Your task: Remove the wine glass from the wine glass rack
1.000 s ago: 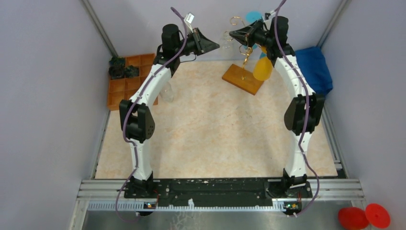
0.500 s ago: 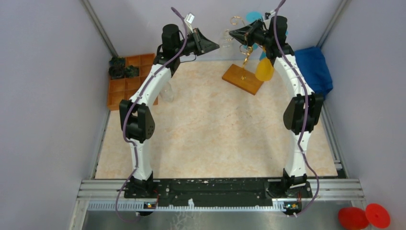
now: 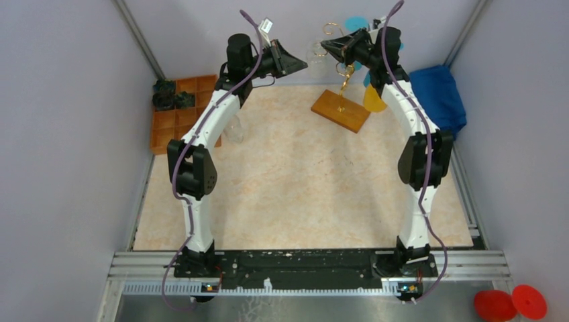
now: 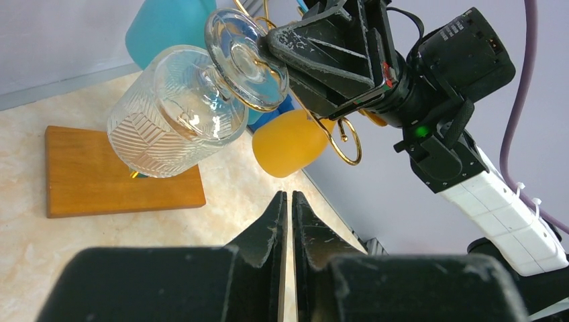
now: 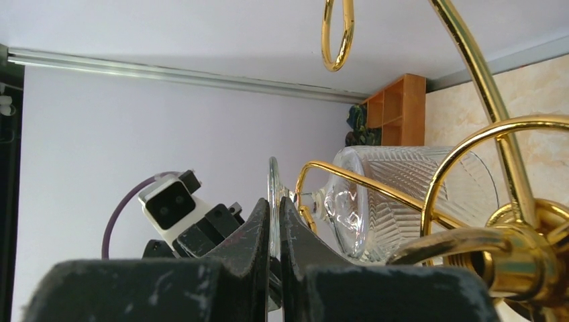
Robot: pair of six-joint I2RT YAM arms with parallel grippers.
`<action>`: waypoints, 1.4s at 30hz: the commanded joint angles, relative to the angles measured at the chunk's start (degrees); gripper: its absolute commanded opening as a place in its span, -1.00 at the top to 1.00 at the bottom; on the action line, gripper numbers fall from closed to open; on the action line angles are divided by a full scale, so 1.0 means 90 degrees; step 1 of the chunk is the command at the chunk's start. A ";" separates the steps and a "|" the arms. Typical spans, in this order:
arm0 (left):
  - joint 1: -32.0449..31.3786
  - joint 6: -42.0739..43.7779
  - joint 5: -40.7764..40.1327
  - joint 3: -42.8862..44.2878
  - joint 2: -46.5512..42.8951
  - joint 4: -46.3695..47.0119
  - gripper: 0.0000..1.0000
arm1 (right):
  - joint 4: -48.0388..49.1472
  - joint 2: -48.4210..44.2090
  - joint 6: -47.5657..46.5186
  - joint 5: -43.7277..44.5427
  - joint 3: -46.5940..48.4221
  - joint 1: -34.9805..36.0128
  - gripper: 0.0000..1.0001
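The wine glass rack (image 3: 345, 79) is gold wire on a wooden base (image 3: 341, 111) at the back of the table. A clear patterned wine glass (image 4: 176, 113) hangs from it by its foot (image 4: 243, 62), bowl tilted down. My right gripper (image 5: 274, 201) is shut on the rim of that foot, also seen from the left wrist (image 4: 270, 41) and from above (image 3: 325, 45). My left gripper (image 4: 286, 196) is shut and empty, a short way left of the glass (image 3: 303, 64). The bowl (image 5: 409, 194) lies among gold arms (image 5: 496, 100).
An orange glass (image 4: 292, 142) and a blue glass (image 4: 168, 23) also hang on the rack. An orange compartmented tray (image 3: 176, 114) stands at the back left. A blue cloth (image 3: 439, 94) lies at the back right. Grey walls close in behind the rack.
The right arm has shifted slightly, so the orange glass shows less behind its forearm. The left arm has not moved.
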 commanded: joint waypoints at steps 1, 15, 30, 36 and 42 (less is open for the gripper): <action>-0.0012 0.0077 0.0096 0.0044 -0.0186 -0.0044 0.78 | 0.0416 -0.0515 0.0093 0.0141 -0.0035 0.0193 1.00; -0.0013 0.0034 0.0172 -0.0002 -0.0232 -0.0006 0.79 | 0.0893 -0.0917 0.0030 0.0428 -0.0227 0.0210 1.00; -0.0006 0.0018 0.0238 0.0040 -0.0260 -0.0063 0.79 | 0.0108 -0.0955 -0.0456 0.0906 0.0237 0.0194 1.00; -0.0013 0.0036 0.0255 0.0019 -0.0293 -0.0080 0.80 | -0.0267 -0.0816 -0.0634 0.1105 0.0714 0.0184 1.00; -0.0015 0.0090 0.0269 0.0004 -0.0313 -0.0144 0.80 | -0.0222 -0.0810 -0.0542 0.1135 0.0768 0.0084 1.00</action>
